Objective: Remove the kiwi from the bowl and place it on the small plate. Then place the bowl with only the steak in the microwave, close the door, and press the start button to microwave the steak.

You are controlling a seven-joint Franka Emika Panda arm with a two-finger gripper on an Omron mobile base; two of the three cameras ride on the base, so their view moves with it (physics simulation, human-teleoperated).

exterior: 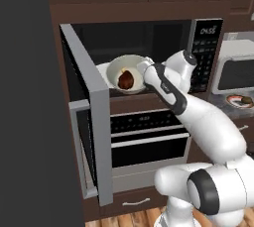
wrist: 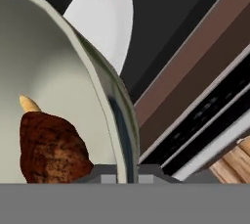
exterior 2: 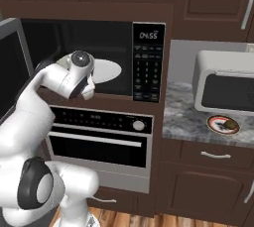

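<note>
The cream bowl (exterior: 119, 68) hangs tilted at the mouth of the open microwave (exterior: 149, 37), with my gripper (exterior: 144, 74) shut on its right rim. In the hand view the bowl's rim (wrist: 105, 86) runs down between my gripper's tips (wrist: 122, 178). The dark red-brown steak (exterior: 126, 78) lies inside the bowl, also seen close up as the steak (wrist: 51, 149). The kiwi (exterior 2: 231, 123) rests on the small plate (exterior 2: 222, 124) on the counter to the right. The door (exterior: 92, 117) stands swung out to the left.
A white disc (exterior 2: 101, 71) lies on the microwave's floor behind the bowl. The keypad (exterior 2: 148, 62) is right of the cavity. A knobbed oven (exterior 2: 99, 139) sits below, and a white countertop oven (exterior 2: 225, 87) stands behind the small plate.
</note>
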